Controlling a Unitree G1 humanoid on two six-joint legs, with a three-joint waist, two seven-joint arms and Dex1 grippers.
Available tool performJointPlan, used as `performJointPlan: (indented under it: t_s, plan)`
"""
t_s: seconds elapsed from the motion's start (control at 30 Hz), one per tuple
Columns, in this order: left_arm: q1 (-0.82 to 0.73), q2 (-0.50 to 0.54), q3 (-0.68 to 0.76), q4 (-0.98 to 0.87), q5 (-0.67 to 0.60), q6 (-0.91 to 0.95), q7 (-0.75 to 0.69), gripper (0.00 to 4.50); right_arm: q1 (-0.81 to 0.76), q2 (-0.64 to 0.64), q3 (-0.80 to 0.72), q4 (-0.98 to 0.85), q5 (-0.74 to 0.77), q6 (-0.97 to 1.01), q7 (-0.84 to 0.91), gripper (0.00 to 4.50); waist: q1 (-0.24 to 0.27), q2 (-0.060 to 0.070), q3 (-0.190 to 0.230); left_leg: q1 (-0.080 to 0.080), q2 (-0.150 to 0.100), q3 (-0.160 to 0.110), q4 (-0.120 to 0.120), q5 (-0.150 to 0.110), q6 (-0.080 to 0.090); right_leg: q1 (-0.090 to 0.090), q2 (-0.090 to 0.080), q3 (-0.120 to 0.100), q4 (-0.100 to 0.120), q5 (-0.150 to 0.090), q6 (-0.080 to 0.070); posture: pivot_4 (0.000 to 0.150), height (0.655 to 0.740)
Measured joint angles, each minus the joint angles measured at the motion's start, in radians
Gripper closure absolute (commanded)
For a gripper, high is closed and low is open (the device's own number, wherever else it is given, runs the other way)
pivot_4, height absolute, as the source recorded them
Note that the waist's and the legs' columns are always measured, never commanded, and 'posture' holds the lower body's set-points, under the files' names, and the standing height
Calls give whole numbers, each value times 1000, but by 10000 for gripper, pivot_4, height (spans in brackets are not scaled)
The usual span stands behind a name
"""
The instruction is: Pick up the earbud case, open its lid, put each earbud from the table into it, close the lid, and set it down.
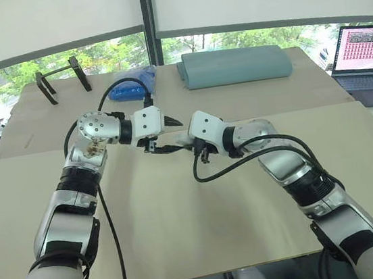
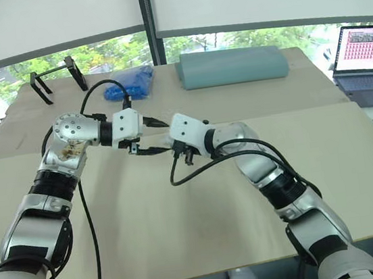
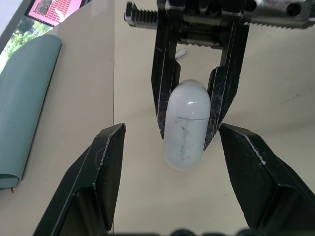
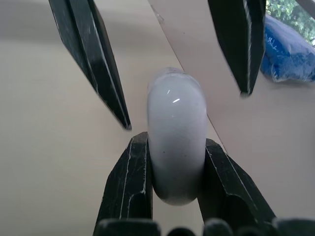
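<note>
Glossy white plastic, the earbud case (image 3: 185, 123) is a small rounded capsule held off the counter (image 1: 184, 235) between the two arms, over the middle of the surface. The right hand (image 4: 176, 147) pinches it across its narrow sides, one black finger pressed on each flank. The left hand (image 1: 167, 136) is spread wide, its fingers standing either side of the case without touching it.

The case looks light and stiff, so weight should be no trouble; slip is the likelier problem. The shell is smooth and curved all round, and hard fingers meet it along thin lines only, so a push from the side could twist or squirt it out of the pinch. A faint seam runs across the capsule in the left wrist view, with the shorter domed part beyond it probably the lid. The right fingers seem to reach past that seam, which may hold the lid shut. A better hold would have one hand on the longer body below the seam, leaving the dome free for the other hand to lever up.

A small white bit (image 3: 181, 53) lies on the counter past the case; it may be an earbud, but it is too small to tell.
</note>
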Motion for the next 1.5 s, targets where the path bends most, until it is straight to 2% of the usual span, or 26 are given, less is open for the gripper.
performJointPlan:
  t_s: [0.07,0.2,0.47,0.53,0.7,0.8,0.93,1.1,1.37,1.5]
  plan:
    - [-3,-8,0,7,12,-4,-1,20858,0,0,0,0,-12,1,2,36913,1,0,0,0,0,0,0,0,0,0,0,0,0,0,0,1500,7400]
    - [-11,-21,-2,29,23,-8,-18,39010,0,1,-2,-2,-40,1,14,36913,2,0,0,0,0,1,0,0,0,0,0,0,0,0,0,1500,7400]
    - [-18,-23,-2,34,36,-12,-37,39427,0,4,-2,-2,-55,1,32,36913,2,0,0,0,0,0,1,0,0,0,0,0,0,0,0,1500,7400]
    - [-18,-23,-1,34,36,-7,-38,39427,1,3,-3,-2,-60,1,32,26722,2,0,0,0,0,0,1,0,0,0,0,0,0,0,0,1500,7400]
    - [-17,-30,31,23,-4,99,-47,39427,17,-6,-53,-13,-36,-20,32,9805,4,0,0,-1,0,0,1,0,0,0,0,0,0,0,0,1500,7400]
    - [-2,-13,95,4,-77,276,-52,39427,73,-46,-146,-58,16,-11,33,497,5,0,0,-1,0,-1,2,0,1,0,0,0,0,0,0,1500,7400]
    - [50,-5,168,-53,-168,510,-39,39427,134,-5,-279,-139,120,62,-5,497,-1,0,0,0,1,-1,2,0,0,0,0,0,1,0,0,1500,7400]
    - [108,-6,206,-176,-245,687,-13,39427,156,38,-324,-219,196,144,-57,497,1,0,0,-1,1,-2,4,0,0,0,0,0,3,0,0,1500,7400]
    - [167,-7,209,-319,-287,766,5,39427,145,72,-316,-211,235,186,-93,497,4,0,0,0,0,-2,5,0,0,1,0,2,3,0,0,1500,7400]
    - [189,1,211,-349,-291,782,17,39427,113,138,-380,-177,316,263,-140,497,3,0,0,0,0,-1,5,0,0,1,1,2,4,0,0,1500,7400]
